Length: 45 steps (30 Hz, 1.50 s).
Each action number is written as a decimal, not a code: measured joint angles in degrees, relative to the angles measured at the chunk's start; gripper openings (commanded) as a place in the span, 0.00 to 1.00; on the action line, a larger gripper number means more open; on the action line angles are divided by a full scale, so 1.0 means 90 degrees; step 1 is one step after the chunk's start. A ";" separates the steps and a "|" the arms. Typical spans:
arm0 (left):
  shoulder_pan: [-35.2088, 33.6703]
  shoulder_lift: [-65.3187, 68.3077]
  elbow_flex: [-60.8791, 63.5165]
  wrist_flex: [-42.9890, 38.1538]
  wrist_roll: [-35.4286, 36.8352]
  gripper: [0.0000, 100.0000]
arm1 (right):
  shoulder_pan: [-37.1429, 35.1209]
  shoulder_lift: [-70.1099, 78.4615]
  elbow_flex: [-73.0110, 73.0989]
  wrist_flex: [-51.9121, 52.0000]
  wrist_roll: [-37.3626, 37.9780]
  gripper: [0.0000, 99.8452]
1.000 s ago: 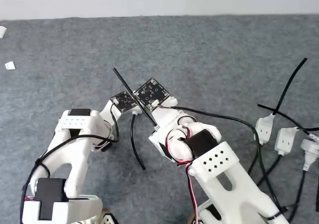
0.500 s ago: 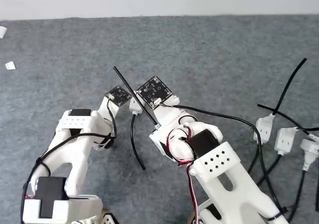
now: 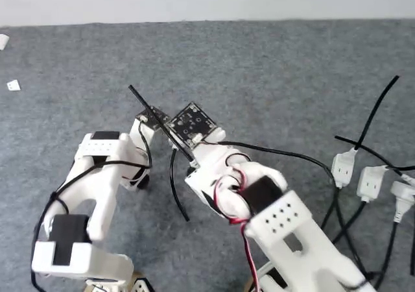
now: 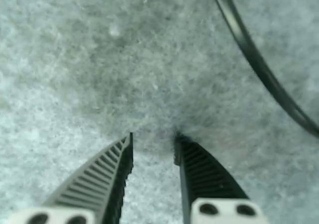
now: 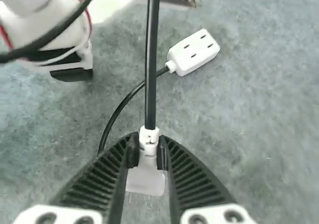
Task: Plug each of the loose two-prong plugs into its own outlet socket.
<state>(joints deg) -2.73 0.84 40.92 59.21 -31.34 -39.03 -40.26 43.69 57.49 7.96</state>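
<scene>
My right gripper [image 5: 147, 139] is shut on a white two-prong plug [image 5: 144, 176]; its stiff black cord [image 5: 151, 59] sticks straight out past the fingertips. Just beyond lies a white outlet socket [image 5: 193, 52] on the grey carpet, its slots facing up and its own cord [image 5: 119, 109] curving back toward me. In the high view the held cord [image 3: 155, 120] slants up and left from the right arm [image 3: 224, 182]. My left gripper [image 4: 153, 139] is open, tips down at the bare carpet, with a black cord [image 4: 259, 64] beside it.
Three more white outlet sockets [image 3: 343, 167] [image 3: 373, 182] [image 3: 402, 198] lie at the right edge among black cords [image 3: 376, 113]. Two small white scraps [image 3: 13, 84] sit at the far left. The left arm [image 3: 104, 169] stands close beside the right one.
The right gripper has swung left with the plug, so the cord tip sits further left. The left arm's wrist has barely shifted.
</scene>
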 measured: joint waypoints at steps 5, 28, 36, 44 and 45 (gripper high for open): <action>0.0039 -0.0791 0.0850 -0.0567 -0.0010 0.13 | 0.0000 0.0694 0.0000 -0.0567 -0.0020 0.01; 0.0283 -0.2188 0.2100 -0.1084 -0.0977 0.13 | 0.0000 0.1153 0.0010 -0.1661 -0.0020 0.01; 0.0283 -0.2188 0.2110 -0.1084 -0.0977 0.13 | 0.0010 0.1582 -0.0010 -0.1983 -0.0020 0.01; -0.0107 -0.2188 0.2110 -0.1973 0.0195 0.13 | 0.0225 0.2383 -0.0694 -0.2383 -0.0498 0.01; -0.0264 -0.2188 0.2110 -0.2256 0.0625 0.13 | 0.0322 0.2540 -0.0801 -0.2501 -0.0576 0.01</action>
<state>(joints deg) -5.10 -18.86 59.91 38.90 -25.71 -36.13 -17.41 36.48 34.99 2.77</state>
